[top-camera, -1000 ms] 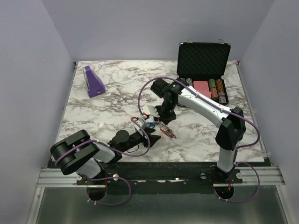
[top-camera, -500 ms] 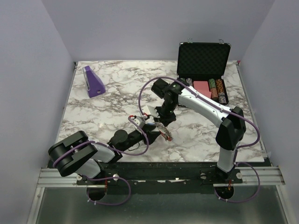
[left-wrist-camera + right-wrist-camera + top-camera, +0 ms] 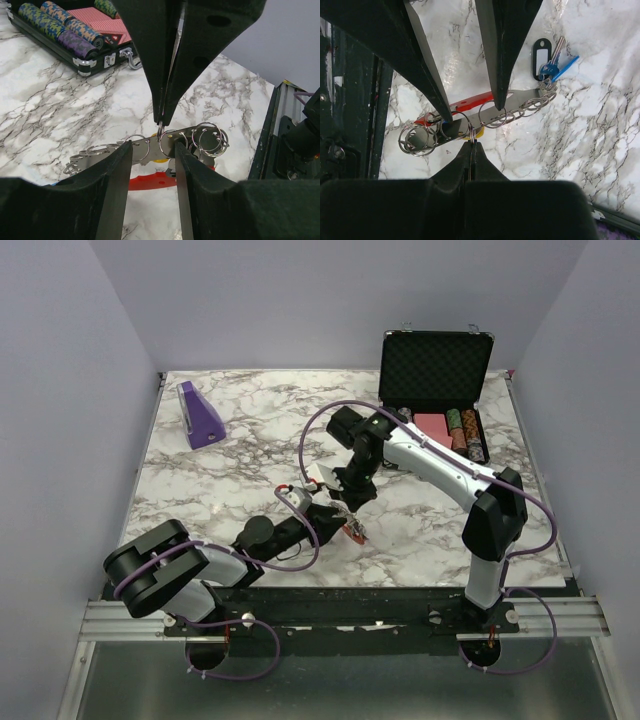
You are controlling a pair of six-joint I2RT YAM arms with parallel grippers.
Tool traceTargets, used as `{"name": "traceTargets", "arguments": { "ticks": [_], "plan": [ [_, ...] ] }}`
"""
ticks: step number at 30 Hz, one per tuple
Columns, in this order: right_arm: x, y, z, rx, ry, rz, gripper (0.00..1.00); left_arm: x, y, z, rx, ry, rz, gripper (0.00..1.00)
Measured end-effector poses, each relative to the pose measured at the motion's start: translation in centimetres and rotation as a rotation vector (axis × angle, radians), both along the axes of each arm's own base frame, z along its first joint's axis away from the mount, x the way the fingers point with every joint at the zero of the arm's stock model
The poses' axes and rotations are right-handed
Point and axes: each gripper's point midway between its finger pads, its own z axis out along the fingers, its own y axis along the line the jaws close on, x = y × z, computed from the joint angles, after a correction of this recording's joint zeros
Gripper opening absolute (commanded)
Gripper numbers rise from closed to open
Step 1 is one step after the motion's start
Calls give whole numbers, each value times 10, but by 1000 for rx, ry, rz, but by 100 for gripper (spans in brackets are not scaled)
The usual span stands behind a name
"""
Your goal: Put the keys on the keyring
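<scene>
Near the middle of the surface (image 3: 220,475), the right pincer (image 3: 471,142) is clamped tight on one thin ring of the keyring (image 3: 520,106), seemingly to steady it, while the left pincer (image 3: 152,147) stands half-wide astride it, with the blue keys (image 3: 559,64) hanging from one end

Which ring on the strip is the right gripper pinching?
The edge-on ring at the strip's middle, between the left gripper's fingers; the others show full circles.
</scene>
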Motion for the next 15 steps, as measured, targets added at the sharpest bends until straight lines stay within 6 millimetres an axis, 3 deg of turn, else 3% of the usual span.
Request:
{"name": "traceTargets", "arguments": {
  "ticks": [11,15],
  "plan": [
    [-3,3,2,28,27,0,1,-2,-4,7,-22,-11,-26,34],
    [-4,4,4,36,34,1,1,-4,-6,9,-27,-16,-41,21]
  ]
}}
